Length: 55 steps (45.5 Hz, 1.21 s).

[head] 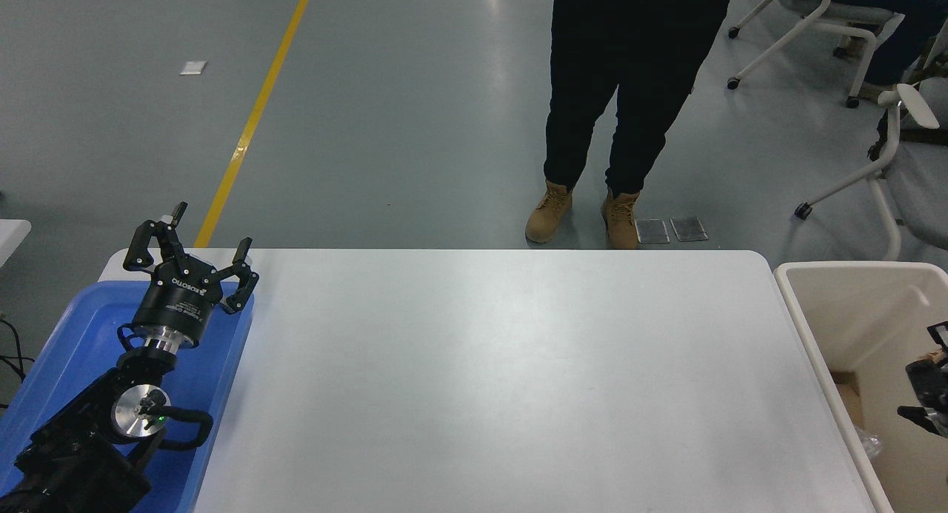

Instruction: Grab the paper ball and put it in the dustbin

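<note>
Grey polished floor with a yellow line (252, 121) fills the background beyond a white rectangular table (503, 380), whose long axis runs left to right across the view. At the far side a person in dark trousers and tan boots (585, 213) is seen standing, and white-framed chairs (874, 150) are seen at the upper right. The black left gripper (191, 248) is parked over a shallow bright blue tray (59, 350) at the lower left, fingers spread apart and pointing away from the camera. A large cream-beige plastic dustbin (815, 328) stands against the table's right end. Only a sliver of the black right gripper (929, 391) is seen at the right edge, over the dustbin; whether it is spread or pressed together cannot be told. The paper ball is not made out anywhere, so its pointing cannot be told.
</note>
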Tool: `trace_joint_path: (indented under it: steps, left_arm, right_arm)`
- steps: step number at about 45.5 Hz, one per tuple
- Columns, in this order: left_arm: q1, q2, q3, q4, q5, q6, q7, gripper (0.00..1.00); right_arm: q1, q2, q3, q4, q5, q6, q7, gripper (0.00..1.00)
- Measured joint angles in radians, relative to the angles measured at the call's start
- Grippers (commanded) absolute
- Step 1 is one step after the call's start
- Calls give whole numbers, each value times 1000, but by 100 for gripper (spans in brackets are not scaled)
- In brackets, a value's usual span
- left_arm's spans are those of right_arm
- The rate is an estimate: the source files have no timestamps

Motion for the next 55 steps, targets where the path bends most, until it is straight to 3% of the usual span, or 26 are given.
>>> trace_joint_path:
  steps: [6, 7, 30, 55]
  left_arm:
    - [0, 0, 0, 0, 0, 0, 0, 98]
    - [0, 0, -1, 0, 0, 0, 0, 98]
    - [0, 0, -1, 0, 0, -1, 0, 98]
    - [0, -1, 0, -1, 0, 0, 0, 98]
  right_arm:
    - [-5, 3, 1, -1, 1, -4, 0, 96]
    - [-6, 3, 1, -1, 1, -5, 0, 100]
    - [-13, -3, -40, 9, 1, -16, 0, 100]
    - [109, -15, -347, 86, 1, -11, 8, 100]
